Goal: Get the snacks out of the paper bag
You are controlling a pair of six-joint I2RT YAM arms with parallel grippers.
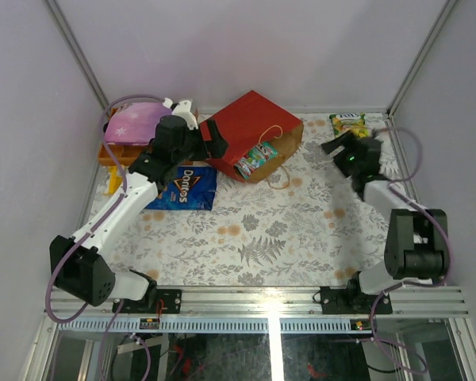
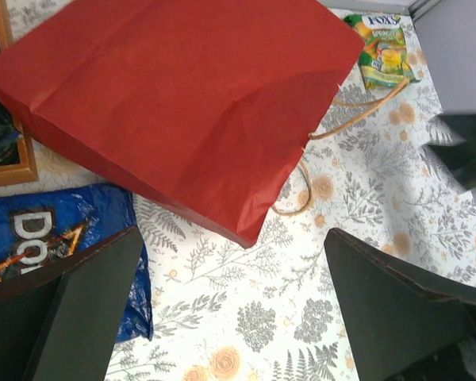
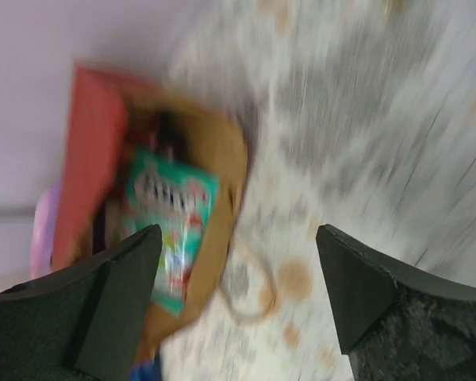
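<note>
The red paper bag [image 1: 250, 123] lies on its side, its brown mouth facing the front right. A green snack packet [image 1: 256, 159] pokes out of the mouth and shows blurred in the right wrist view [image 3: 170, 218]. The blue Doritos bag [image 1: 186, 189] lies flat left of the paper bag. A green-yellow packet [image 1: 349, 125] lies at the back right. My left gripper [image 1: 216, 136] is open at the bag's closed end. My right gripper [image 1: 337, 143] is open and empty, facing the bag's mouth [image 3: 238, 254] from a distance.
A pink-purple starry pouch [image 1: 135, 121] rests on an orange tray [image 1: 111, 152] at the back left. One of the bag's cord handles [image 1: 279, 176] lies loose on the floral cloth. Grey walls close in the back and both sides.
</note>
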